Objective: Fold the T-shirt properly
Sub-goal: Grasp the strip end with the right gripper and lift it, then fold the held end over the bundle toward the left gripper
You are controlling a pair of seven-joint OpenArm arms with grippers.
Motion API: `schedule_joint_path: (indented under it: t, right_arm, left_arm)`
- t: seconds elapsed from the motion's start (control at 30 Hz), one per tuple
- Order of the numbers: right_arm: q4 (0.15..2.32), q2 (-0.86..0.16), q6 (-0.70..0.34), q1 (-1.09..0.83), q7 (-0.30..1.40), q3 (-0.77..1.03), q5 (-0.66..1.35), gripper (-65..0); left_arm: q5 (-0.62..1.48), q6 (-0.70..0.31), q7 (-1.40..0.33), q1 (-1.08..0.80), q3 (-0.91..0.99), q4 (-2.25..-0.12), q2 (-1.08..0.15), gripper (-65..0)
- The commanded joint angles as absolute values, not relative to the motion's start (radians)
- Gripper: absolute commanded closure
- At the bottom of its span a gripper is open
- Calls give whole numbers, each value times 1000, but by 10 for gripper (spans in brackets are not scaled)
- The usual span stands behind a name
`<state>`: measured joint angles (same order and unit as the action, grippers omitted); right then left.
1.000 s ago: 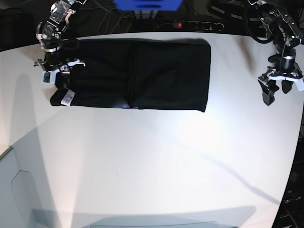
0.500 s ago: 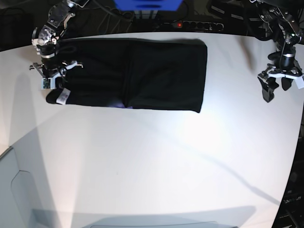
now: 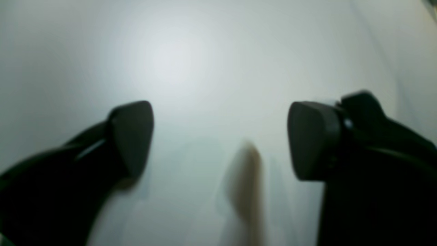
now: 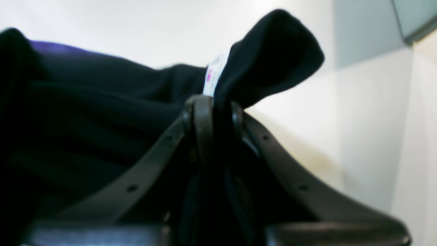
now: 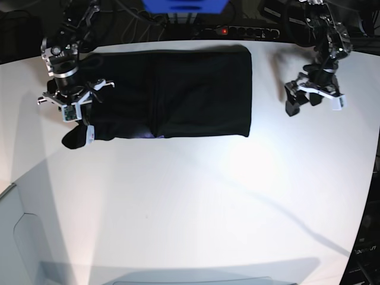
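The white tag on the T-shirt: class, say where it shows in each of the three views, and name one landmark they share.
Base view: the white tag lies at the T-shirt's lower left corner, below the right gripper.
Right wrist view: tag upper centre, just above the gripper shut on the cloth.
Left wrist view: not in it.
Shared landmark: the white table.

Robotics lab: bare white table point(image 5: 196, 202), two mounted arms, power strip point(image 5: 237, 31), cables behind.

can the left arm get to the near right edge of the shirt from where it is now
Probably yes. The left gripper hangs open over bare table, apart from the T-shirt, with nothing lying between them. The right gripper clamps the end by the tag.
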<state>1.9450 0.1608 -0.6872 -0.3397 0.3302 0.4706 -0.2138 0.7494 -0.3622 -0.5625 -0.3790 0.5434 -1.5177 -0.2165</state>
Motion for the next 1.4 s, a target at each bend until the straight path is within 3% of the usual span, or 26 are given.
schedule_joint_path:
  t: [0.0,0.23,0.33,0.37,0.77,1.37]
  right_arm:
    - [1974,157,-698,-351,306,446,-197,0]
    - [2003,157,-698,-387,305,358,-197,0]
    - [2005,157,-698,-389,305,329,-197,0]
    - [2005,157,-698,-389,305,314,-197,0]
    - [2012,157,-698,-414,305,30,-197,0]
    - [1966,157,-544,-352,306,-426,-196,0]
  left_arm:
    - [759,-369,-561,-374,527,-1520,-231,-492]
    - [759,-367,-561,-337,458,-1506,-214,-201]
    - [759,-364,-567,-317,406,-1506,-222,-14]
    - [759,-363,-568,-317,390,-1506,-225,0]
    - [593,-358,-568,-311,297,-1506,-176,0]
    - [524,-358,-568,-309,294,-1506,-153,0]
